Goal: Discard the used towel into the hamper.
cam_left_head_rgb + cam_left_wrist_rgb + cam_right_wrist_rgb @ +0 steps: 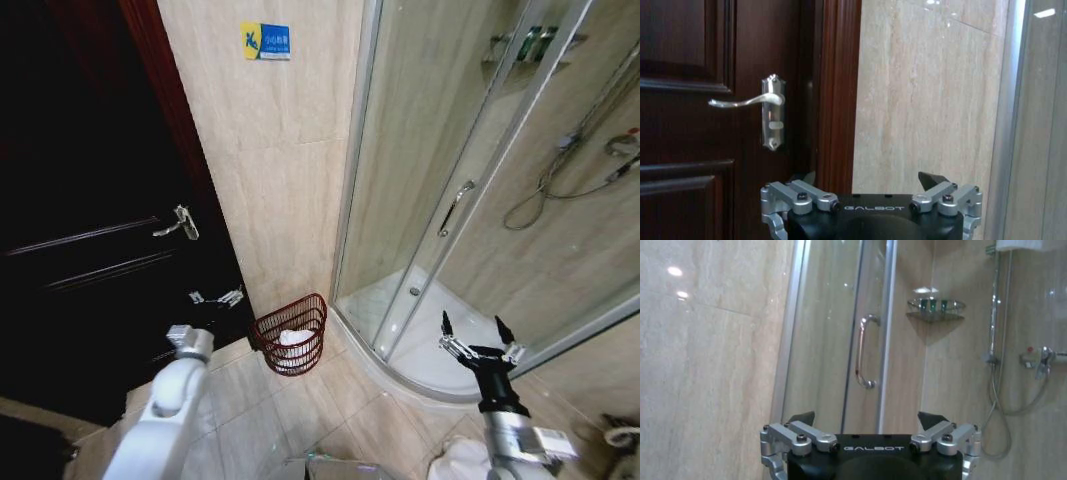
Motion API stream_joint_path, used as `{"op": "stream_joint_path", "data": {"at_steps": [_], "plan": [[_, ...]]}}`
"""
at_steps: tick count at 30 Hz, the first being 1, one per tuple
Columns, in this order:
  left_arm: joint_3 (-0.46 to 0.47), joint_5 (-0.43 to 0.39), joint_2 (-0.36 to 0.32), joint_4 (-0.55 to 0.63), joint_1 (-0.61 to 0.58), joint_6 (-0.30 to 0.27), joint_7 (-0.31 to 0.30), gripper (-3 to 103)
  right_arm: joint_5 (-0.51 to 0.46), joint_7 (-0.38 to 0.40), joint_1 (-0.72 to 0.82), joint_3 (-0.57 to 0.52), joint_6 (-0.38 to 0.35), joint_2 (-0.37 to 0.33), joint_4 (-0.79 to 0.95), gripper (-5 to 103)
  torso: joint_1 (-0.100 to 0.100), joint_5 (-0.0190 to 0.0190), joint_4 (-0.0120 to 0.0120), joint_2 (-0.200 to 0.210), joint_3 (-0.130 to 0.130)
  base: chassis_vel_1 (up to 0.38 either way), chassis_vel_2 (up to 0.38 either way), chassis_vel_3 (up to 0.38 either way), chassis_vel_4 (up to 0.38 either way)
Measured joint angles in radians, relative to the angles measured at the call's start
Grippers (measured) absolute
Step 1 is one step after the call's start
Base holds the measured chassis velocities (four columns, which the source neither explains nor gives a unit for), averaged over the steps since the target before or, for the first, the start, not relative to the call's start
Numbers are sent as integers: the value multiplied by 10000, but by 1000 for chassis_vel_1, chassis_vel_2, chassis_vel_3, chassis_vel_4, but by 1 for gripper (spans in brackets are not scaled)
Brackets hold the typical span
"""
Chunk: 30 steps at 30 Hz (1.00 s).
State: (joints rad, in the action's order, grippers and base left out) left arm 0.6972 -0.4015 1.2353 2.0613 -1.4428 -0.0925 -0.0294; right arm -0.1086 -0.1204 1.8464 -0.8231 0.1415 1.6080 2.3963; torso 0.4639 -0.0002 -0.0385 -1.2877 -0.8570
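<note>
- Hamper point(291, 345): standing upright on the tiled floor point(330, 415), against the foot of the beige tiled wall point(270, 170), between the dark wooden door point(90, 230) and the glass shower enclosure point(470, 190). Round, dark red wire weave, rimmed top.
- Towel point(292, 340): white, crumpled, lying inside the hamper, below the rim.
- Left gripper point(216, 298): held in front of the door, near the hamper rim on the door side, clear of the hamper. Fingers spread apart, nothing between them. Same spread confirmed in the left wrist view point(870, 179), where dark fingertips point(931, 178) stand well apart.
- Left arm point(165, 410): white casing, extended forward from the lower edge of the head view.
- Right gripper point(478, 331): held in front of the curved shower base point(420, 375), well apart from the hamper. Fingers spread wide, nothing gripped. Same spread in the right wrist view point(867, 417).
- Door handle point(747, 102): silver lever on a long plate, seen ahead of the left gripper in the left wrist view.
- Shower door handle point(862, 352): curved chrome bar on the glass, ahead of the right gripper.
- Corner shelf point(935, 307): mounted inside the shower, holding small bottles.
- Shower hose point(545, 185): hanging in a loop on the inner shower wall.
- Blue sign point(265, 41): fixed high on the tiled wall above the hamper.
</note>
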Motion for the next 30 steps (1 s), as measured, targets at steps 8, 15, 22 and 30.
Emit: {"op": "stream_joint_path", "data": {"at_steps": [8, 15, 22, 30], "plan": [[-58, 359, 95, -70, 43, -13, 88, 100, 204, 72, 26, 91, -56, 0, 105, 100, 2, 0, 2, 0, -1, 0, 0, 0, 0], [-233, 525, 242, -30, -21, 59, 143, 100, 234, 82, 143, 85, 7, 0, 173, 100, 2, 1, 2, 1, 0, 0, 0, 0, 0], [-383, 692, 323, 66, -267, 290, 153, 100, 296, 65, 174, 118, 26, 0, 279, 100, 3, 2, 1, 1, -1, 0, 0, 0, 0], [-403, 757, 316, 16, -408, 481, 153, 100, 298, 60, 287, 106, 104, 0, 316, 100, 1, 2, 1, 1, 0, 42, -42, -45, 40]]}}
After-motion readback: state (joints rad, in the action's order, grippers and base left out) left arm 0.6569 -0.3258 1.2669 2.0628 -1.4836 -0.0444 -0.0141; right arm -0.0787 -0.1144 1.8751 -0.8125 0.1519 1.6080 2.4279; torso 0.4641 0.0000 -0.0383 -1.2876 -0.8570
